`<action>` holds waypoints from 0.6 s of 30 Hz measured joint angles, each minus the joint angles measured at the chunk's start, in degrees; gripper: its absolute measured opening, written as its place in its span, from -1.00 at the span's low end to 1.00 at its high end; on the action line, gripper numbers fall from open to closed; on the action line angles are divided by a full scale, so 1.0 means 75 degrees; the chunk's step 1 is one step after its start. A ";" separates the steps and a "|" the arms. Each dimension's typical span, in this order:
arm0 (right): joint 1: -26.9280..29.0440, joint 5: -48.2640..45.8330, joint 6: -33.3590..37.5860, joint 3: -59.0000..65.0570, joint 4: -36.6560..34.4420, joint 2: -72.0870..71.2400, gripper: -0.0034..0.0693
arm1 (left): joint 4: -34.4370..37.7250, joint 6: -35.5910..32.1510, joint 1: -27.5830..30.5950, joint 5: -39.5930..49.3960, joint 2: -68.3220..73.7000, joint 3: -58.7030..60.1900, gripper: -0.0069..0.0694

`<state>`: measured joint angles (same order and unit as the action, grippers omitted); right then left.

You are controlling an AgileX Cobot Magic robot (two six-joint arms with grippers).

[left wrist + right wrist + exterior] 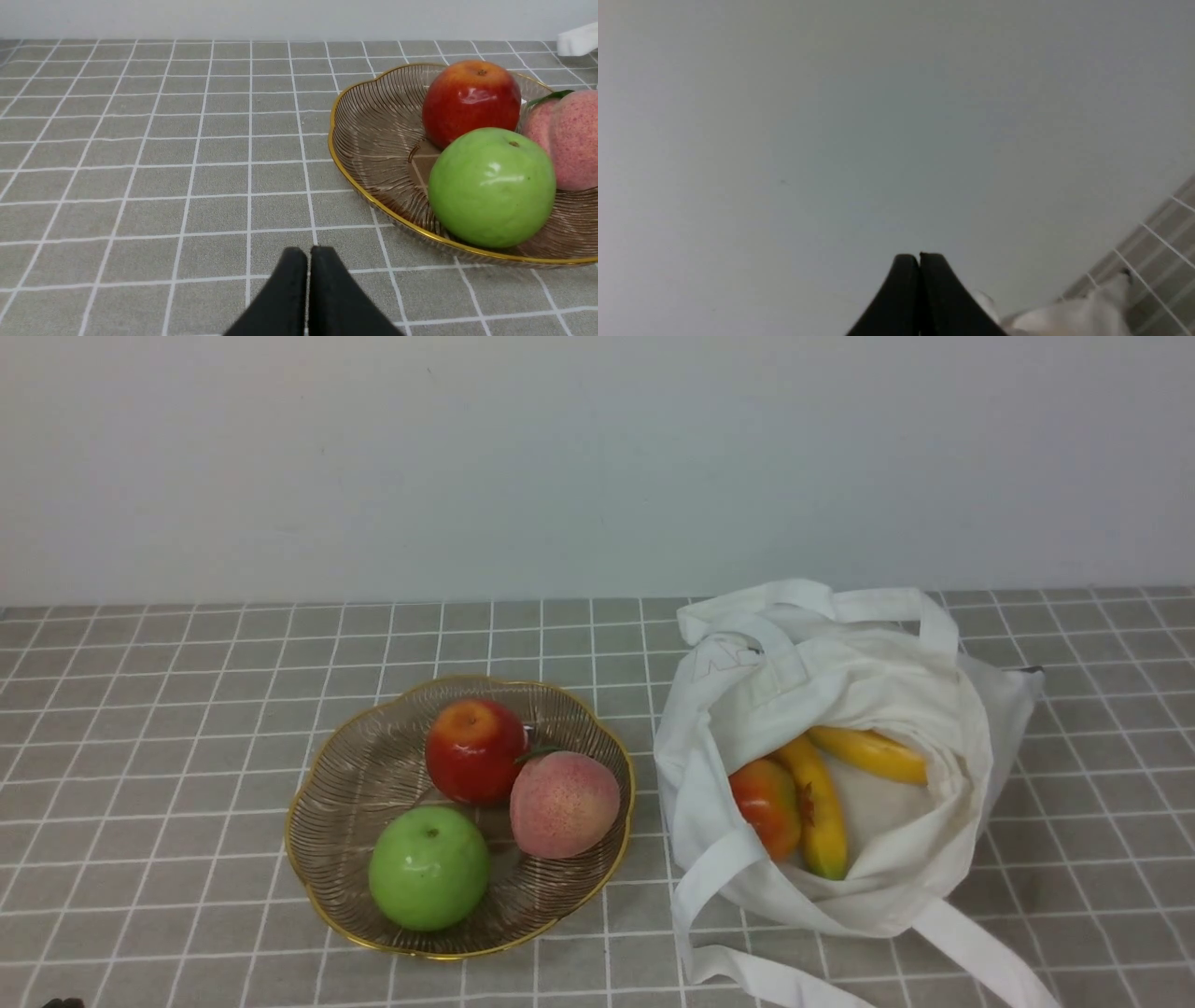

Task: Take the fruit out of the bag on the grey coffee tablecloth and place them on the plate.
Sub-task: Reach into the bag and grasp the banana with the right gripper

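Only front shows bananas (823,814) in bag (840,658) | left tool (308,253) pressed together | right tool (919,257) pressed together

On grey coffee tablecloth (187,728): plate (341,803) left, bag (887,672) right, just beside each other, seemingly not touching.

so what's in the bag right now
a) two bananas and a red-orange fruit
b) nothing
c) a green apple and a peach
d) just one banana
A: the front view shows a banana, a second banana and a red-orange fruit lying in the open bag, while the green apple, red apple and peach sit on the plate.
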<state>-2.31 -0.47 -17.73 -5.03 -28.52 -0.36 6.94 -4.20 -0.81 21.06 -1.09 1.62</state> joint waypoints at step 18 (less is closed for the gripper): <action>-0.0455 -0.6784 0.4550 -0.5812 0.1050 0.7923 -0.94 | 0.0000 0.0000 0.0000 0.0000 0.0000 0.0000 -0.84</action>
<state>-5.73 -51.35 16.39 -48.62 -20.65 59.06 6.94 -4.20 -0.81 21.06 -1.09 1.62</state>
